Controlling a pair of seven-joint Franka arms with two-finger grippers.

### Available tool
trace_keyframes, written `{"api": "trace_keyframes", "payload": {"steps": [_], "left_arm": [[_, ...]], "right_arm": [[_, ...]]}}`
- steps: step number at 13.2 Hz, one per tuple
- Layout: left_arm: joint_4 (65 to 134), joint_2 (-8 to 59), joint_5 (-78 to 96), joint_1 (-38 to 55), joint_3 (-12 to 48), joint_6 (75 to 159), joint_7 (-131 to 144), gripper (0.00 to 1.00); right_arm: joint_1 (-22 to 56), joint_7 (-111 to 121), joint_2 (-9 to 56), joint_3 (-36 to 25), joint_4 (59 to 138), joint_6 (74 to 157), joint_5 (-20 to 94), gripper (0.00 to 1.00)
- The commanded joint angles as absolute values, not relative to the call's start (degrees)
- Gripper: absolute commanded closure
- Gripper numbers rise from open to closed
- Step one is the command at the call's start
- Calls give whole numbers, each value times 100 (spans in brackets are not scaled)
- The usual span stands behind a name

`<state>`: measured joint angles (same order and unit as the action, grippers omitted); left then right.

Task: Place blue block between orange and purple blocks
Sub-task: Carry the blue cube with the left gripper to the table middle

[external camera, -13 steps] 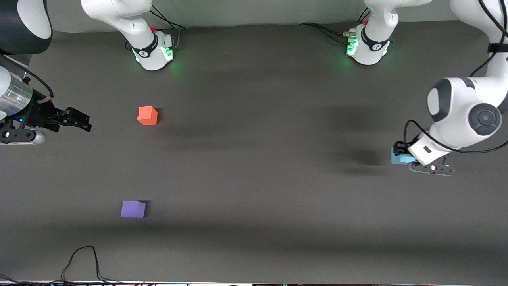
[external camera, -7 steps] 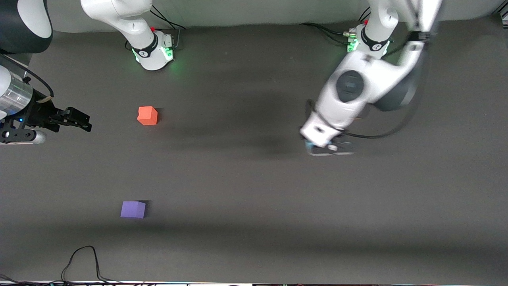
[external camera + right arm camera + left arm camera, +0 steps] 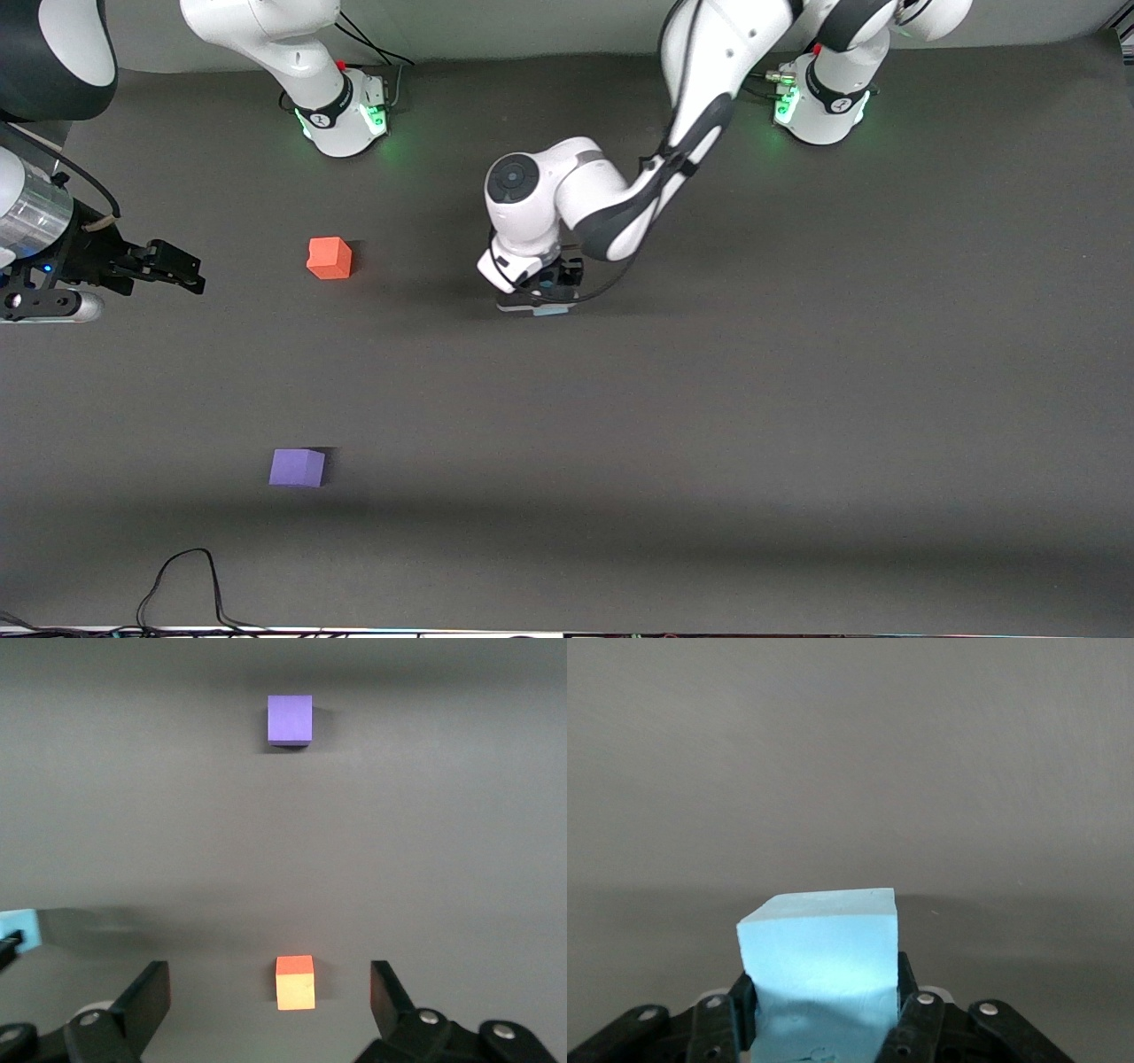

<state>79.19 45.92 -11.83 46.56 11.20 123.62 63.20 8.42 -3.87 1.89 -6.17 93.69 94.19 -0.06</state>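
Observation:
My left gripper (image 3: 547, 298) hangs low over the middle of the table, shut on the blue block (image 3: 819, 961), whose lower edge (image 3: 551, 310) just shows under the hand. The black fingers (image 3: 911, 992) press on two of its sides. The orange block (image 3: 330, 258) sits on the mat toward the right arm's end. The purple block (image 3: 297, 467) lies nearer the front camera than the orange one. My right gripper (image 3: 173, 270) waits open high above the table, well away from the orange block. Its wrist view shows the orange block (image 3: 294, 983), the purple block (image 3: 290, 719) and a corner of the blue block (image 3: 18, 930).
Dark mat (image 3: 709, 443) covers the table. Both arm bases (image 3: 341, 115) (image 3: 819, 106) stand along the edge farthest from the front camera. A black cable (image 3: 182, 576) loops near the front edge, close to the purple block.
The left arm has swung from its own end of the table to the middle, carrying the blue block toward the orange and purple blocks. The right arm has not moved.

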Motion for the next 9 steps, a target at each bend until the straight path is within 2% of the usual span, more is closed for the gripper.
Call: {"api": "trace_keyframes", "payload": {"steps": [1,2,3,4,7,9], "left_arm": [[7620,4947,-1397,4869,1011,12585,6486,53],[7629,4992,-1424,4904,1011,12664,6486,51],[7638,5018,-1433,4904,1011,12709,6478,38],[7638,5019,-1441,4904,1011,12709,6460,3],[7620,4783,-1441,4782,1002,12551,6416,0],[7646,4195,-1336,4300,1115,11887,6251,0]], "right_arm": [[826,-404,237,-633,9299,9378,97,0],[826,-404,229,-633,9299,9378,97,0],[826,-404,237,-633,9308,9378,97,0],[826,-404,237,-633,9299,9378,97,0],[826,-404,229,-633,9308,9378,97,1],[826,-404,229,-633,9308,9378,97,2]]}}
